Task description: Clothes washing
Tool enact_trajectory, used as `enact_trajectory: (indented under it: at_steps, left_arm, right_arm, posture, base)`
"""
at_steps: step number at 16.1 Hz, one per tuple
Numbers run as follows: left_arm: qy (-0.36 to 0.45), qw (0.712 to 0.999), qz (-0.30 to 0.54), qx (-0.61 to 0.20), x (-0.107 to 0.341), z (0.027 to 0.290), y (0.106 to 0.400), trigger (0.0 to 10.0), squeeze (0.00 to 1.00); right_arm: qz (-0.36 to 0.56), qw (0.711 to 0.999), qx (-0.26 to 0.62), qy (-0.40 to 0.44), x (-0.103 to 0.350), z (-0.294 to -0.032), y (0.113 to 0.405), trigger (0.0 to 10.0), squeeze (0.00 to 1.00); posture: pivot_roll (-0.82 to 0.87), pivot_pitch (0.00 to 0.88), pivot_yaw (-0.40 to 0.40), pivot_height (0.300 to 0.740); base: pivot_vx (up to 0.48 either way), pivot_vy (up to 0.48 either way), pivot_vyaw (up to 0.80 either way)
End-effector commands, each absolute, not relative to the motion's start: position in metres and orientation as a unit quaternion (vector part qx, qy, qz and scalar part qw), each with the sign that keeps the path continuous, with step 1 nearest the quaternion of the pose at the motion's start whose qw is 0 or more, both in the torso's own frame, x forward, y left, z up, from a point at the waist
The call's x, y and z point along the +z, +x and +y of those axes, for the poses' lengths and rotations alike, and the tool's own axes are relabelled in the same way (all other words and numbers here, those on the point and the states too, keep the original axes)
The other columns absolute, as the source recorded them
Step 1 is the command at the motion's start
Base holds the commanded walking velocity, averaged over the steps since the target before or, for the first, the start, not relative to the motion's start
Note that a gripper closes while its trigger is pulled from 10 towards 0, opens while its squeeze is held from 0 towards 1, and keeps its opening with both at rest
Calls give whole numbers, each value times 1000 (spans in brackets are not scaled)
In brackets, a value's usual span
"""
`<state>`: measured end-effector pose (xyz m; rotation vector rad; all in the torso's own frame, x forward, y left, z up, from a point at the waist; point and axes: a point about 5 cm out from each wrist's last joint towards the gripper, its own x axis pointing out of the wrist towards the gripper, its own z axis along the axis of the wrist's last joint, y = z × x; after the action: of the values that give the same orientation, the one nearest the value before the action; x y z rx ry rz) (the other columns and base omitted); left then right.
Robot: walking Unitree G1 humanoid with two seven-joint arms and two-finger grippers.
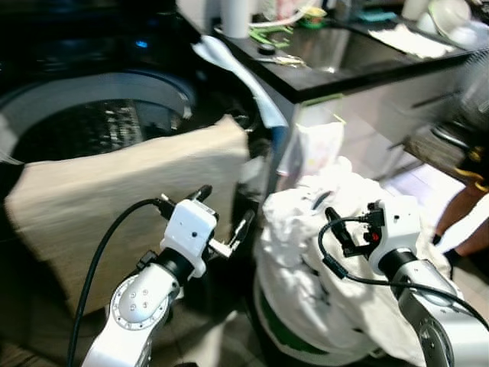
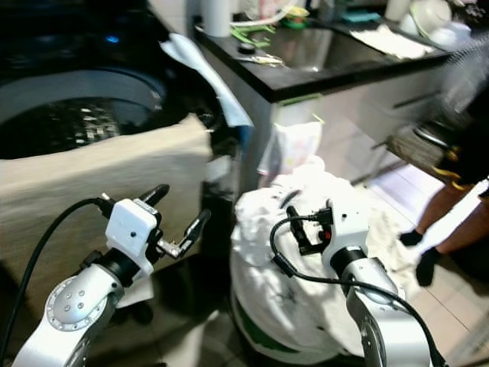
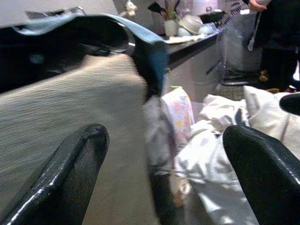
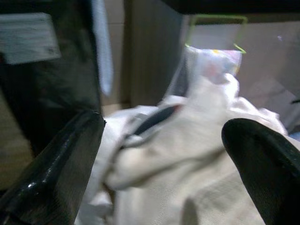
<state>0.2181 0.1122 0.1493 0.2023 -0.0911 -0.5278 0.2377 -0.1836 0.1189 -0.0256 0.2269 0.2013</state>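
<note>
At the bottom left of the frame the left gripper (image 1: 224,216) hangs in front of the washing machine, its two black fingers spread apart and holding nothing. At the bottom right the right gripper (image 4: 161,154) sits just above the laundry pile, its fingers also parted wide and empty.

The laundry, a heap of white and cream clothes (image 1: 321,252), fills a round basket (image 1: 286,336) with a green band in the lower middle of the frame, just right of the machine. A dark strip of fabric (image 4: 152,119) lies among the pale cloth at the top of the heap.

To the left, a beige towel (image 1: 130,202) is draped over the front edge of the washing machine (image 1: 46,92), hanging down its front. Behind it the open drum (image 1: 84,130) shows dark metal in the left middle of the frame. A light blue cloth (image 1: 237,73) hangs over the machine's right corner, and a pale flowered bag (image 1: 321,145) hangs beside the cabinet just behind the basket.

Across the upper right runs a dark countertop (image 1: 336,57) with a sink, carrying blurred small items and a white cloth (image 1: 412,40). At the right edge a person's legs (image 1: 466,222) stand on the tiled floor (image 1: 405,183).
</note>
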Motion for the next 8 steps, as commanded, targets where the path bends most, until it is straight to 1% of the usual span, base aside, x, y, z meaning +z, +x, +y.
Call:
enact_trajectory:
  at_steps: [1,2,4,5,6,8]
  left_arm:
    - [83,960,-52,-262,153,115,216,10000,0]
    - [62,957,-60,-275,155,113,214,10000,0]
    - [54,944,-61,-319,154,109,207,10000,0]
    - [65,934,-57,-348,152,105,202,10000,0]
    - [57,933,-52,-352,151,104,201,10000,0]
    - [38,934,-52,-351,154,102,202,10000,0]
  right_arm:
    - [113,988,102,-15,119,-182,240,10000,0]
    - [122,987,102,-22,116,-183,238,10000,0]
    - [135,984,95,-62,111,-188,236,10000,0]
    - [151,983,63,-77,106,-199,237,10000,0]
    - [154,984,54,-72,105,-203,238,10000,0]
    - [159,986,-2,-56,106,-220,242,10000,776]
  posture:
    - [-32,0,-55,719]
    - [-36,0,-48,719]
    - [-38,0,-40,719]
    - [-40,0,-33,719]
    - [-40,0,-33,719]
    - [-40,0,-25,719]
  base:
    - [0,0,0]
    - [0,0,0]
    - [0,0,0]
    - [0,0,0]
    - [0,0,0]
    - [0,0,0]
